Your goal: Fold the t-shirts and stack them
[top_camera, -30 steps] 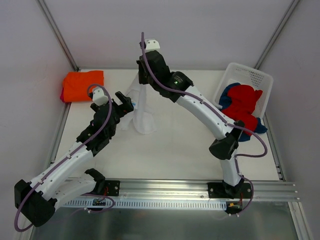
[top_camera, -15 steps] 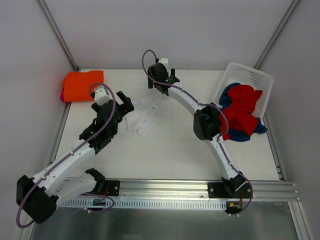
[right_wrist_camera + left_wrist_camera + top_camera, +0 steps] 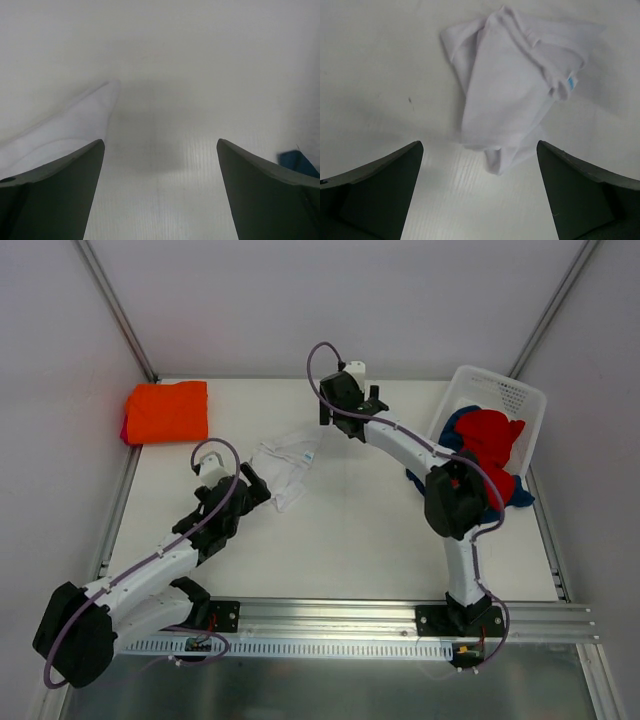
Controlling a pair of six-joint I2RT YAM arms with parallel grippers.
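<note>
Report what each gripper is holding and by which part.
Nothing is held. The left gripper and right gripper are both open and empty; the white t-shirt lies crumpled on the table, touched by neither.

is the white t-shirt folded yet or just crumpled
Crumpled, not folded: the white t-shirt lies on the table in an uneven, creased heap with overlapping layers and no squared edges.

1. The white table (image 3: pixel 350 540) carries 3 items.
2. 1 crumpled white t-shirt (image 3: pixel 285 465) lies near its middle.
3. 1 folded orange t-shirt (image 3: pixel 167 410) sits at the far-left corner.
4. 1 white basket (image 3: pixel 512 393) sits far right.
</note>
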